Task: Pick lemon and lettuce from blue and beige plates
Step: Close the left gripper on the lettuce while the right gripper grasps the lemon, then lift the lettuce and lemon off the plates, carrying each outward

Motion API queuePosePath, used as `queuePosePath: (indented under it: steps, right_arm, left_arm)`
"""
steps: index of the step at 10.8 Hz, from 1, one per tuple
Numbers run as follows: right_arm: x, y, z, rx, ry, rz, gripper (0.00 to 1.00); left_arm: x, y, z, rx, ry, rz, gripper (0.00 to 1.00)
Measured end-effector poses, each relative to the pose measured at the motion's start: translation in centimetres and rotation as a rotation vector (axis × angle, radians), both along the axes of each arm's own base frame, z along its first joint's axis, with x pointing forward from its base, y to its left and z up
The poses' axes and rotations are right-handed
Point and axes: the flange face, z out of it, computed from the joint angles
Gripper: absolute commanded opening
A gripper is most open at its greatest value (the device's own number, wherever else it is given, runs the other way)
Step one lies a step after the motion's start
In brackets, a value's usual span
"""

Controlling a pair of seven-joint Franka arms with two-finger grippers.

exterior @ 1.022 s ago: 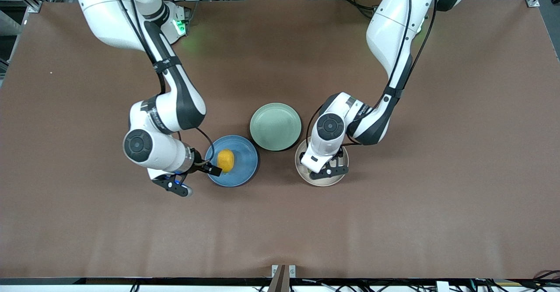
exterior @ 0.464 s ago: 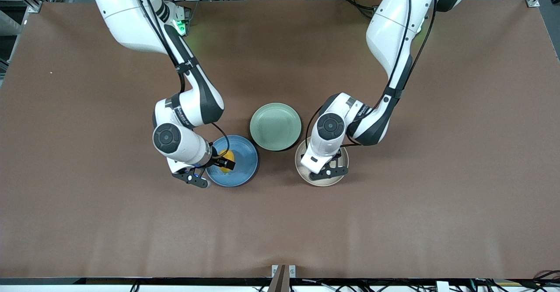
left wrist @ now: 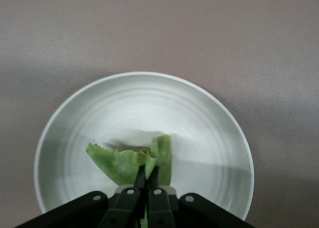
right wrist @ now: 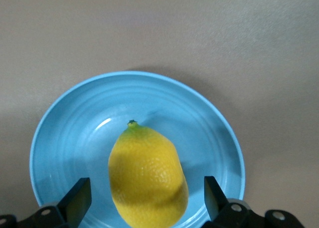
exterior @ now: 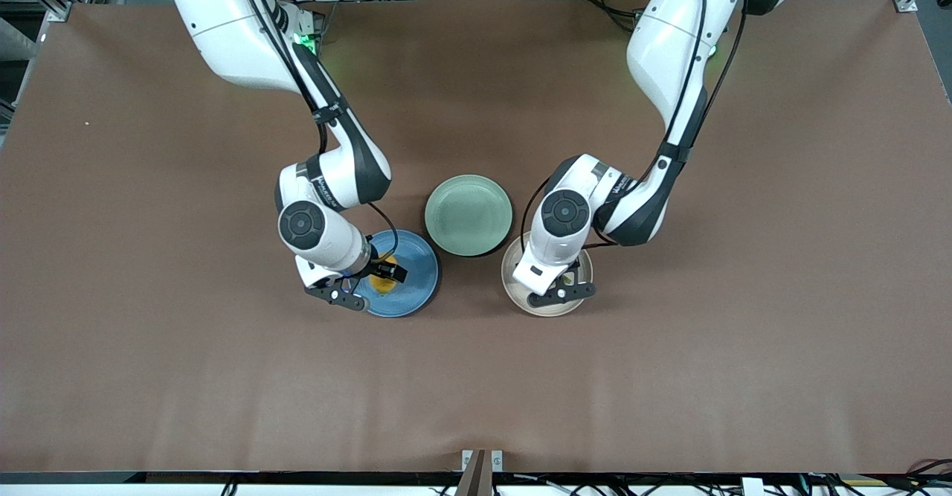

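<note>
The left gripper (left wrist: 146, 180) had its fingers pinched tight on the lettuce (left wrist: 130, 161) in the beige plate (exterior: 582, 303). The right gripper (right wrist: 144, 198) hung with fingers spread wide around the lemon (right wrist: 147, 175) on the blue plate (exterior: 418, 277). A green plate (exterior: 468, 215) sat between them on the table (exterior: 744, 295)

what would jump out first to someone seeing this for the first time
A bright yellow lemon on the blue plate, with the right end effector open on either side of it. Next, the left end effector shut on a green lettuce leaf on the beige plate. A mint-green plate sits between them, farther from the front camera.
</note>
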Motion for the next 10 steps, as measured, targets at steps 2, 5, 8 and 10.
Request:
queuePosePath:
  steps: [2,5,8,10]
  right_arm:
    - [-0.6,0.5,-0.7,-0.001,-0.009,0.000,0.99]
    - [-0.8,0.7,-1.7,-0.010,-0.013,0.005,0.62]
    - [-0.8,0.8,-1.8,-0.025,-0.020,0.022,0.20]
    - [-0.8,0.7,-1.7,-0.034,-0.005,0.025,0.11]
  left_arm:
    - [0.2,0.9,1.8,0.018,0.021,0.005,0.00]
    - [1.3,3.8,5.5,0.041,0.051,0.000,0.00]
    - [3.0,7.2,7.9,0.036,0.045,-0.029,0.00]
    - [4.6,11.3,10.9,0.032,0.041,-0.063,0.00]
